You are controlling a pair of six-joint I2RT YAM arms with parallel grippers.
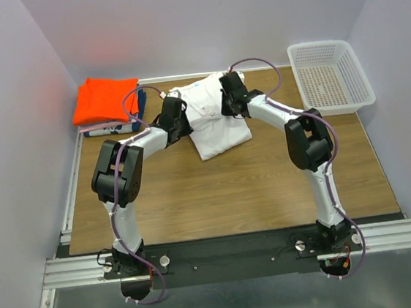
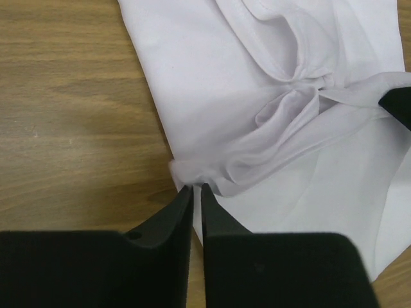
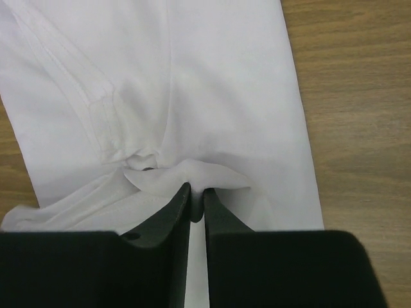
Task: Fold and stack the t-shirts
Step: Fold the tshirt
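Observation:
The white t-shirt lies partly folded at the middle back of the table. My left gripper is shut on its left edge; in the left wrist view the tips pinch a bunched fold of the white t-shirt. My right gripper is shut on its upper right part; in the right wrist view the tips pinch a raised fold of the white t-shirt. A folded orange t-shirt lies on a dark blue one at the back left.
A white mesh basket stands at the back right. Bare wooden table lies in front of the shirt. Grey walls close the left, back and right sides.

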